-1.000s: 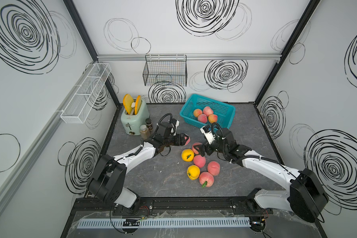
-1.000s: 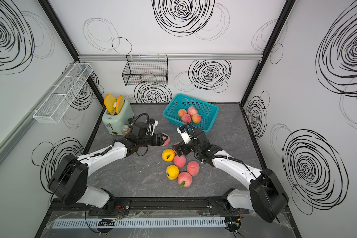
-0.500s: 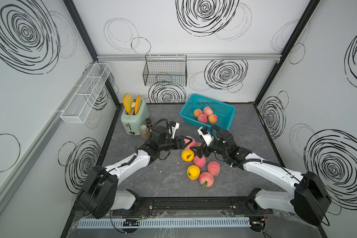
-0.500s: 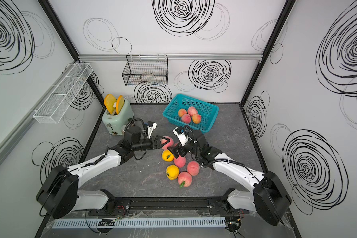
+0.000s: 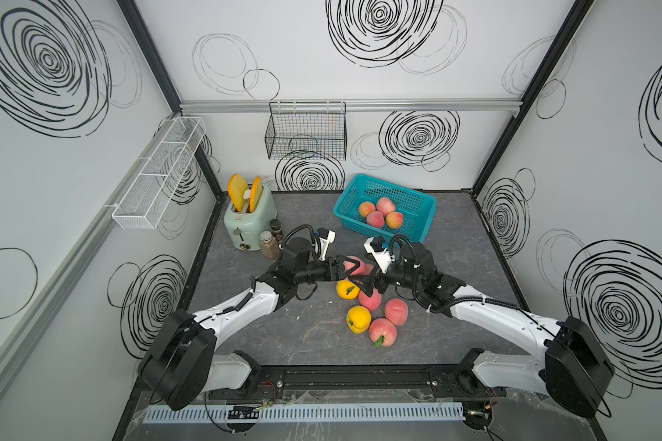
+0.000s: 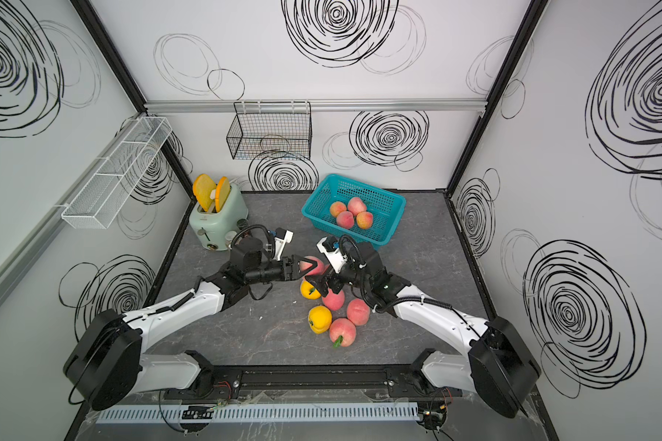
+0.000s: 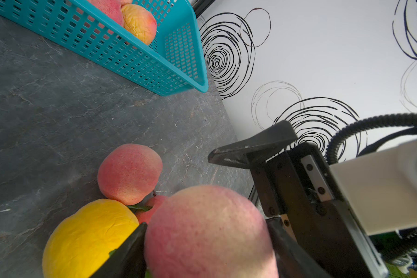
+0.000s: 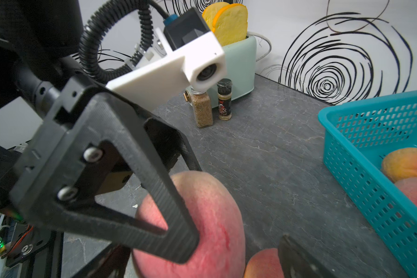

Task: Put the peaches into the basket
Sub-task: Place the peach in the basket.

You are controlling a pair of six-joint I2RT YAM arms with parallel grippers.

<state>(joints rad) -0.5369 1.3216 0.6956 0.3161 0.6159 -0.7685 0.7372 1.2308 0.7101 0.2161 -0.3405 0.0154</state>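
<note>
My left gripper (image 5: 351,266) (image 7: 207,252) is shut on a pink peach (image 5: 356,265) (image 7: 210,231), held above the grey table in both top views. My right gripper (image 5: 364,285) (image 8: 202,264) faces it, open, its jaws wide on either side of that peach (image 8: 202,216). Under them lie a yellow bell pepper and a pink peach (image 5: 370,299). Nearer the front lie a pink peach (image 5: 396,311), a yellow bell pepper and a pink peach with a green stem (image 5: 383,332). The turquoise basket (image 5: 417,206) (image 6: 386,202) at the back holds several peaches (image 5: 386,205).
A mint toaster (image 5: 249,219) with orange slices stands at the back left, with two spice jars (image 5: 267,246) in front of it. A black wire basket (image 5: 306,133) hangs on the back wall. A white mesh rack (image 5: 161,172) hangs on the left wall.
My left gripper has carried the pink peach to the right. My right gripper has swung left to meet it, so its open jaws now flank the peach.
</note>
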